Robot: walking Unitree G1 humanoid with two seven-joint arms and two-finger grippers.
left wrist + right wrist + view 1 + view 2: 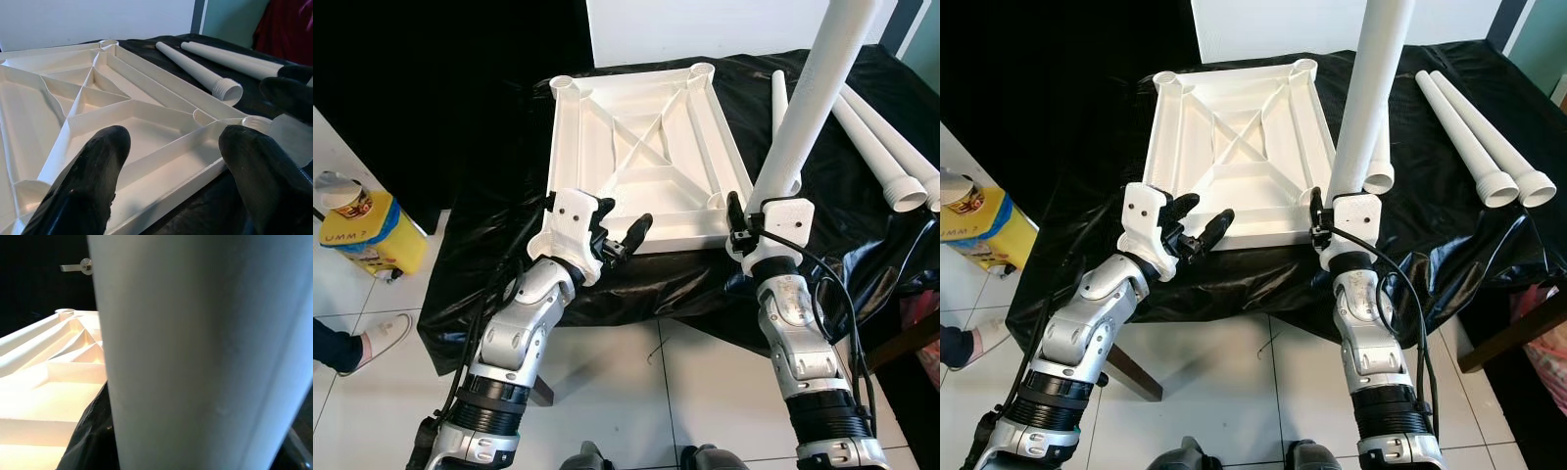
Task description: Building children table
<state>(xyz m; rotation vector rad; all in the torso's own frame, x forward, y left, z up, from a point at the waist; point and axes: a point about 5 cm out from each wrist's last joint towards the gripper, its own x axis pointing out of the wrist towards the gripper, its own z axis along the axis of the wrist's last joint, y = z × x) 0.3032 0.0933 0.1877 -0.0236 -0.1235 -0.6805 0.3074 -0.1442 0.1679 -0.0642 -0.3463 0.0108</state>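
Note:
A white table top (565, 147) lies upside down on the black-covered table, ribs and corner sockets facing up. My right gripper (759, 211) is shut on a white table leg (813, 98), held upright and leaning slightly away, its lower end just beside the near right corner socket (717, 203). The same leg (195, 357) looms close in the right wrist view. At the top's near left edge my left gripper (622, 223) hovers open, holding nothing; its fingers (88, 186) frame the ribbed underside. Three more legs (1503, 137) lie on the cloth to the right.
The black cloth (489, 264) drapes over the table's front edge. On the tiled floor to the left stand a yellow container (367, 230) and a person's shoe (382, 338). A wooden table leg (1131, 372) shows under the cloth.

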